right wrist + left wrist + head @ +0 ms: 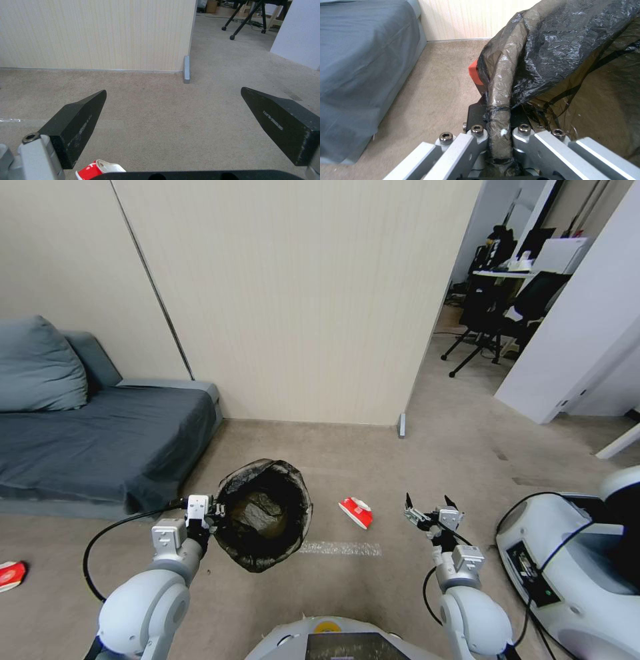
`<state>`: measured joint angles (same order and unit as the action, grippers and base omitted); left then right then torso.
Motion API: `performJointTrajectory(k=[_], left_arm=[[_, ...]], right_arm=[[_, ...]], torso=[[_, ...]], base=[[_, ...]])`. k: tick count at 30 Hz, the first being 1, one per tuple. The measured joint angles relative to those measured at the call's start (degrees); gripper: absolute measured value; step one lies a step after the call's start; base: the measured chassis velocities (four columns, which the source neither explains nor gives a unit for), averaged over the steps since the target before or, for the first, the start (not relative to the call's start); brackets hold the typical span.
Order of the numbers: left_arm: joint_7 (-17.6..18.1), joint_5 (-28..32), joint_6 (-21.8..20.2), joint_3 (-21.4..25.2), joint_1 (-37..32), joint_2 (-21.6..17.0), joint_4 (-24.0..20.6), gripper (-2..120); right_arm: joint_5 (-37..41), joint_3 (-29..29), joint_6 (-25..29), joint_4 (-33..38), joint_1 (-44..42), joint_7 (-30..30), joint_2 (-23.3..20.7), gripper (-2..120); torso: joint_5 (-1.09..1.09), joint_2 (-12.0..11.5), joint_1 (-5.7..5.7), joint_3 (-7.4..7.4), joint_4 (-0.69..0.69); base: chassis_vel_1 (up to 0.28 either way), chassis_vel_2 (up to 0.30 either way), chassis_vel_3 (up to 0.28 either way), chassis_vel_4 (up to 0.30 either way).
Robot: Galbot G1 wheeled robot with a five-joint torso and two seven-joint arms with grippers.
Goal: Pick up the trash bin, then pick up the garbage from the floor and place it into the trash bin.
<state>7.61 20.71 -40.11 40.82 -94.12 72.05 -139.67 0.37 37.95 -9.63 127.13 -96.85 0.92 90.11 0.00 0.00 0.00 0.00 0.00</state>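
Observation:
The trash bin [263,513], lined with a crinkled black bag, hangs in front of me at centre left, its mouth facing up. My left gripper [213,511] is shut on the bin's left rim. In the left wrist view the bag-wrapped rim [500,117] is pinched in the left gripper [500,147]. Garbage, a red-and-white carton [355,512], lies on the carpet between bin and right gripper. My right gripper [430,505] hovers open just right of it. The right wrist view has the carton [96,169] below the open right gripper [173,90].
A second red piece of litter [10,575] lies at the far left on the floor. A grey sofa [100,440] stands left, a beige wall [300,313] ahead, another white robot base [573,567] right. A strip of clear tape [340,548] marks the carpet.

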Motion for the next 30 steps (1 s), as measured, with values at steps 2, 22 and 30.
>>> performJointTrajectory(k=[2,22,30], left_arm=[[-0.07,0.00,0.01,0.00,0.06,0.00,0.02,1],[-0.64,0.24,0.06,0.38,0.37,-0.34,0.02,1],[-0.35,0.97,0.07,1.57,0.13,-1.51,-1.21,1]], right_arm=[[-0.01,-0.01,0.01,0.00,0.02,0.00,0.01,100],[0.61,0.23,-0.61,-1.51,1.40,-1.63,-1.60,100],[5.52,-0.25,-2.93,-5.54,5.45,-0.93,-10.93,100]], torso=[[0.00,0.00,0.00,0.00,0.00],[0.01,0.00,0.00,0.00,0.00],[0.01,0.00,0.00,0.00,0.01]], base=[[-0.096,0.056,0.076,-0.079],[-0.066,0.065,0.062,-0.060],[0.000,0.000,0.000,0.000]])
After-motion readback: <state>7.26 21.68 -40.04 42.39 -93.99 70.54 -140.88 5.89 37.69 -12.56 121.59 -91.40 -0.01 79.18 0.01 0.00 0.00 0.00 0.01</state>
